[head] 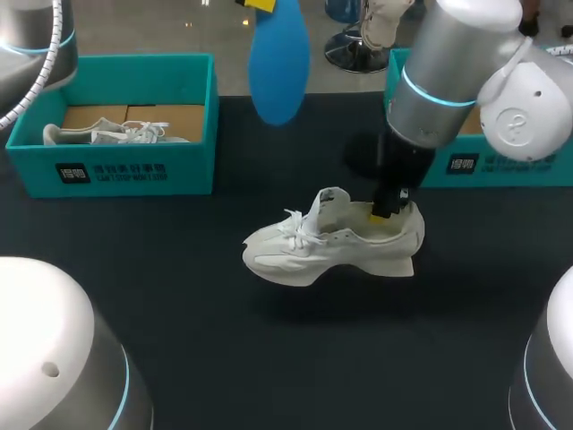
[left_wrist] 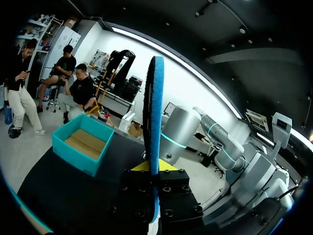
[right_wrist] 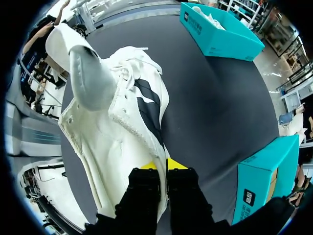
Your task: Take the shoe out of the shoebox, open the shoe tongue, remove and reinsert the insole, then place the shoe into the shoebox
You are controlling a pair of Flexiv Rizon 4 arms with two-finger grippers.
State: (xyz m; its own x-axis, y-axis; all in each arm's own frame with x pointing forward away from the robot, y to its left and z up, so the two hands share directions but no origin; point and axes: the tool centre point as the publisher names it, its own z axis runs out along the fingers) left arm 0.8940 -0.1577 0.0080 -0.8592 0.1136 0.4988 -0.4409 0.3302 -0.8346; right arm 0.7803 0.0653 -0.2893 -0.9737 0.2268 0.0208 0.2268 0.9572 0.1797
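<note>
A white shoe (head: 331, 244) hangs in the air over the middle of the black table, toe to the left and tongue (head: 333, 204) lifted open. My right gripper (head: 387, 213) comes down from above and is shut on the shoe's heel collar. In the right wrist view the yellow tips of the right gripper (right_wrist: 161, 165) pinch that wall of the shoe (right_wrist: 117, 112). A blue insole (head: 278, 61) hangs high over the table's far side. My left gripper (left_wrist: 155, 167) is shut on the insole (left_wrist: 155, 117), which shows edge-on there.
A teal shoebox (head: 188, 116) at the back left holds a second white shoe (head: 107, 134). Another teal shoebox (head: 466, 166) stands at the back right, partly hidden behind my right arm. My arms' grey bases fill both front corners.
</note>
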